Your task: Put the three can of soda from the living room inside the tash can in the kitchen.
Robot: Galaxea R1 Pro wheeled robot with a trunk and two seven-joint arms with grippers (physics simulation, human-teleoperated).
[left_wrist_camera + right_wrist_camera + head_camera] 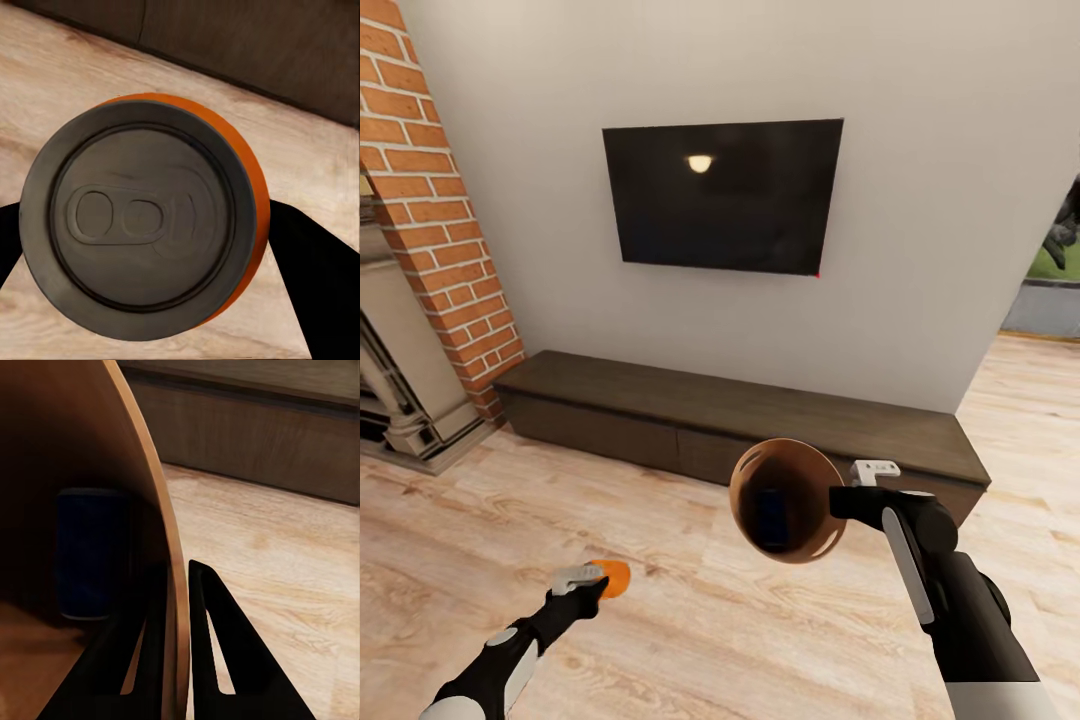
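Observation:
My right gripper (842,500) is shut on the rim of the tash can (736,490), which hangs roughly upright above the floor, its dark brown inside facing me. A dark blue can of soda (770,515) lies inside it. The right wrist view shows the copper-brown rim (161,510) pinched between my fingers (217,645), with the blue can (90,551) beyond. My left gripper (596,582), held low over the wood floor, is shut on an orange can of soda (616,577). In the left wrist view that can's grey top (142,217) faces the camera between the black fingers (315,285).
I face a living-room wall with a black TV (725,195) above a long low dark cabinet (740,415). A brick fireplace (430,200) stands at the left. An opening (1050,280) shows at the far right. Light wood floor (690,620) lies between me and the cabinet.

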